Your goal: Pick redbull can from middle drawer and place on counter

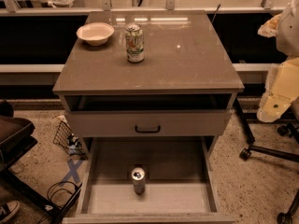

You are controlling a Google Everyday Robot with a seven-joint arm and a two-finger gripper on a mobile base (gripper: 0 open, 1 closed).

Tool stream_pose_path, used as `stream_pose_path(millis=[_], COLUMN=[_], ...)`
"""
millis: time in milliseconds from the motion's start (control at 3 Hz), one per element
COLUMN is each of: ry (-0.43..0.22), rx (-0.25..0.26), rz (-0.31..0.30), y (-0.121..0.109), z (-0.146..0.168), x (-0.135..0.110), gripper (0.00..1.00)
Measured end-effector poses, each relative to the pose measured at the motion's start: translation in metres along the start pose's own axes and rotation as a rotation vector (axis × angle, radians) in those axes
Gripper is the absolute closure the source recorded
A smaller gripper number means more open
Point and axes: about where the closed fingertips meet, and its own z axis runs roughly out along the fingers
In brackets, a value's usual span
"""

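Note:
The redbull can [138,179] stands upright on the floor of the pulled-out middle drawer [177,164], near its front and at mid-width. It is slim and silvery, with a shiny top. The counter [187,55] is the glossy grey-brown top of the cabinet, above and behind the drawer. My gripper [270,28] is at the far right edge of the view with the pale arm links [280,85], higher than the counter and to its right. It is far from the can and holds nothing that I can see.
A white bowl [95,32] and a wider green-and-white can [134,42] stand on the counter's back left. A drawer front with a black handle [147,129] sits above the open drawer. Office-chair legs [266,150] stand at the right, with cables and a wire basket [65,136] on the floor at the left.

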Motion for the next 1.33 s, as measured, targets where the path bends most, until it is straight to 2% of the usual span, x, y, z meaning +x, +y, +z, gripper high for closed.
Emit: stream_pose_path(millis=[333, 667, 1000, 1333], ry=[0.0, -0.097, -0.237, -0.383], rx=[0.0, 0.008, 0.031, 0.075], rz=[0.0, 0.005, 0.02, 0.067], y=[0.0, 0.012, 0.031, 0.045], z=[0.0, 0.016, 0.045, 0.082], x=[0.0, 0.006, 0.025, 0.044], gripper=[0.0, 0.0, 0.0, 0.0])
